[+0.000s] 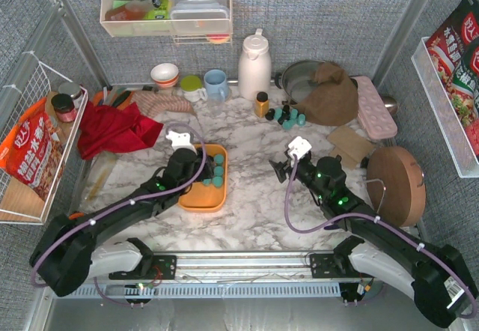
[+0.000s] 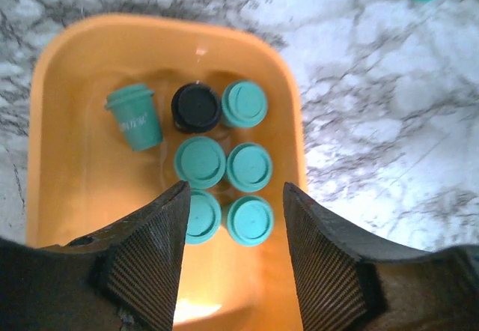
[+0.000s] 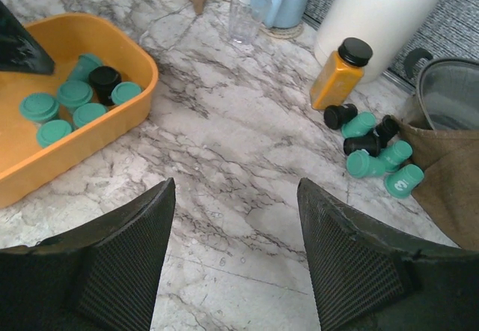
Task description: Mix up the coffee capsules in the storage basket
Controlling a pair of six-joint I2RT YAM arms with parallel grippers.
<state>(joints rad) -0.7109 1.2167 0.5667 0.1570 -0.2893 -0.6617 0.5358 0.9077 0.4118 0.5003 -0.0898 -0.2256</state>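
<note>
As I sweep left to right, far left: white wire rack (image 1: 30, 84) on the wall with a red snack bag (image 1: 34, 155) in it; red cloth (image 1: 112, 130) on the marble table (image 1: 254, 211) just beside.
Left gripper (image 2: 233, 196): hangs over the far half of the basket, jaws well apart, nothing in them; I see no contact with any pod.
Storage basket (image 2: 52, 121): orange-yellow tray, flat on the marble, left of table centre, under my left arm.
Coffee capsules (image 2: 200, 162): seven in the basket, bunched toward its right side. Six stand upright in a two-wide block, five teal plus one black capsule (image 2: 196, 108) at the far corner. One teal tipped capsule (image 2: 135, 117) lies on its side just left of the black one.
Back middle: clear glass (image 3: 241, 15), blue mug (image 1: 216, 84), white carafe (image 1: 254, 65).
Right gripper (image 3: 236, 196): jaws wide, empty, over bare marble, well apart from the basket.
Loose capsules (image 3: 374, 147): teal and black heap, mostly on their sides, on the marble next to the amber bottle (image 3: 340, 73), outside the basket.
Pot (image 3: 449, 99): just right of the heap, brown cloth (image 3: 441, 181) draped over it.
Far right: round wooden board (image 1: 397, 185).
</note>
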